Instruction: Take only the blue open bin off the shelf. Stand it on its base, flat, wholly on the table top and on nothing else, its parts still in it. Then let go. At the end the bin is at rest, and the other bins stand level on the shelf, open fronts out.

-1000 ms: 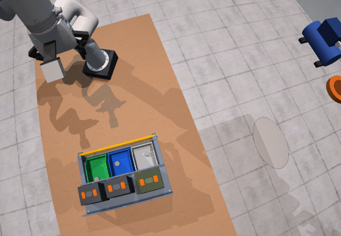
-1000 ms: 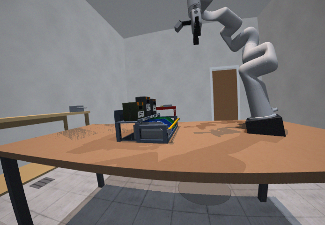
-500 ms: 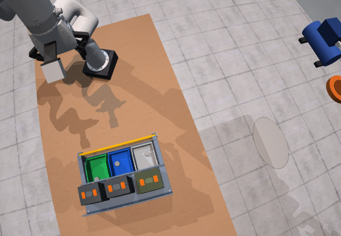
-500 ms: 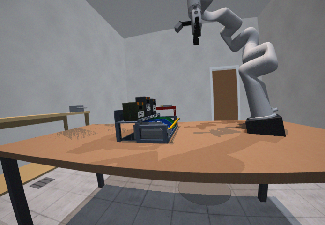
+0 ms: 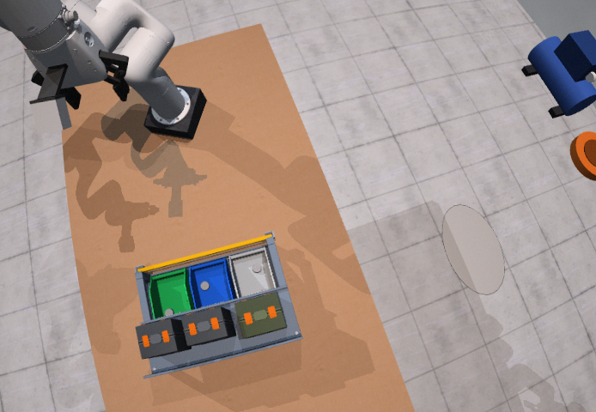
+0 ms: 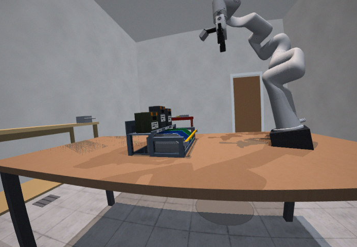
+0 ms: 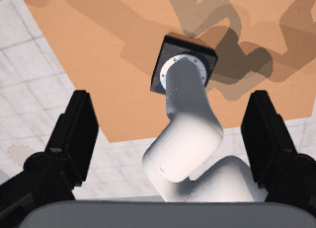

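Bright, overlapping soft shadows, wide-angle distortion

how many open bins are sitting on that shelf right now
3, side by side in the shelf's front row: the green bin at one end, the blue bin in the middle, the grey bin at the other end. None looks hidden.
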You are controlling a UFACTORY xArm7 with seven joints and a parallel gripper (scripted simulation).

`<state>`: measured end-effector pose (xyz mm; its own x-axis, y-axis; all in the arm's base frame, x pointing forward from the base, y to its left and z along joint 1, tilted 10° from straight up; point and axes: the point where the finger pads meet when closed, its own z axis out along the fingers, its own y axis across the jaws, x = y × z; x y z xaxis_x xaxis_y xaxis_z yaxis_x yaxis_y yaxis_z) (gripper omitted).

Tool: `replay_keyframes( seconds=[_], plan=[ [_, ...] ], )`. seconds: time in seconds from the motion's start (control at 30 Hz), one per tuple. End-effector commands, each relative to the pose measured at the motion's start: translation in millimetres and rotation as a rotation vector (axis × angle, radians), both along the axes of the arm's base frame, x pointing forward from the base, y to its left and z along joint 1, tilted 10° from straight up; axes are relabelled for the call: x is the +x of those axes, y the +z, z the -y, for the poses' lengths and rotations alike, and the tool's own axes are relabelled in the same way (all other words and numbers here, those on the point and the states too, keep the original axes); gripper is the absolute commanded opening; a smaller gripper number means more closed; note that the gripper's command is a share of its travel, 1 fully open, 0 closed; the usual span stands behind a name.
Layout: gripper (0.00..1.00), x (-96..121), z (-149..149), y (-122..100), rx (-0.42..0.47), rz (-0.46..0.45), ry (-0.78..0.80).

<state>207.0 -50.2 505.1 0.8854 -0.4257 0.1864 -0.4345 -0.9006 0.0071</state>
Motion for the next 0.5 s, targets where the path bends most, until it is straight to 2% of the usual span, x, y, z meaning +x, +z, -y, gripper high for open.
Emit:
replay_keyframes(
  seconds=[0.0,0.03,0.2,0.47],
  plan=[
    [1.00,-2,1,1,0.002,0.007,-0.009],
    [1.00,-2,1,1,0.002,0.007,-0.009],
    [1.00,-42,29,-2,0.073,0.064,-0.246],
    [1.00,-42,29,-2,0.073,0.064,-0.246]
  ],
)
